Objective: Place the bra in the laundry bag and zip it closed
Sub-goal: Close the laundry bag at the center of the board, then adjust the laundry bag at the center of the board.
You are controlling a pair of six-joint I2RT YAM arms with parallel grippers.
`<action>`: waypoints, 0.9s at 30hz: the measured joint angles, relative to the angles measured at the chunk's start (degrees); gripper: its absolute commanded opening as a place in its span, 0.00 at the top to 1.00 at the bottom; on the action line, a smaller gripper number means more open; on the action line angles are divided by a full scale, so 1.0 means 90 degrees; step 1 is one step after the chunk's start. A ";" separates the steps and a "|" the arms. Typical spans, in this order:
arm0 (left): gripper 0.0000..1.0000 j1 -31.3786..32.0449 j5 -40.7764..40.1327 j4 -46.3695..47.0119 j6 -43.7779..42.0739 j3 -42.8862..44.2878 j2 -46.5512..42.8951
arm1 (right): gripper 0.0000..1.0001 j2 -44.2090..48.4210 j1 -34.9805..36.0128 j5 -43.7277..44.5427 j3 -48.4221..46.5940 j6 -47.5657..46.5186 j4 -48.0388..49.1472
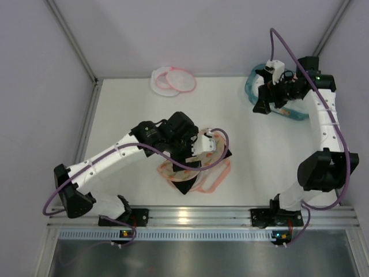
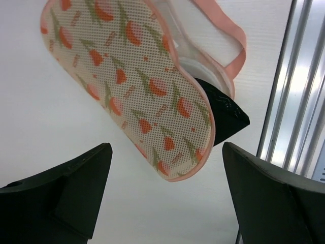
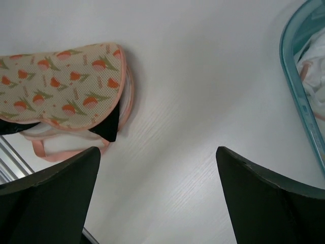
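Left pincer (image 1: 206, 171) hangs released above the orange-printed pad (image 2: 132, 86) and pink straps (image 2: 236, 48) that may belong to the bra, and the right pincer (image 3: 157, 152) gapes near the teal basket (image 3: 293, 86), while the laundry bag (image 1: 176, 81) lies open at the far edge of the table (image 1: 132, 104), so bagging and zipping both remain.

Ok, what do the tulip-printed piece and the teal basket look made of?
Tulip-printed piece: mesh fabric, matte, going by the fine grid of holes across it; its pink edge trim looks smoother. Possibly padded. Teal basket: likely hard plastic, slightly glossy and translucent, judging by its smooth, even rim.
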State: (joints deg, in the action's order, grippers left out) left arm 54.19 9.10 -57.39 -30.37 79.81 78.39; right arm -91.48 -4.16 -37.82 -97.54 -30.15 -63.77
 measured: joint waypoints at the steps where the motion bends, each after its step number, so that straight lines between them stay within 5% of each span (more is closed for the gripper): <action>1: 0.12 0.0078 0.0070 -0.0010 -0.0085 0.0000 0.0100 | 0.02 -0.0107 0.0102 0.0022 -0.0175 0.0044 -0.0061; 2: 0.22 0.0206 0.0090 -0.0024 -0.0153 0.0017 0.0260 | 0.02 -0.0233 0.0199 0.0034 -0.0357 0.0102 -0.0117; 5: 0.32 0.0840 0.0216 -0.0053 -0.0362 0.0279 0.1076 | 0.02 -0.0593 0.0459 0.0102 -0.0855 0.0291 -0.0170; 11: 0.35 0.1778 0.0486 -0.0012 -0.0537 0.0454 0.2756 | 0.01 -0.0818 0.0707 0.0517 -0.1411 0.0491 -0.0265; 27: 0.34 0.1207 0.0058 0.0126 -0.0678 -0.0554 0.3536 | 0.01 -0.1617 0.1081 0.0750 -0.1804 0.0838 -0.0107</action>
State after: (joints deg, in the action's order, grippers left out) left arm 65.06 9.63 -56.25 -36.47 74.83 110.21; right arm -106.04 5.56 -31.07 -113.78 -22.61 -64.73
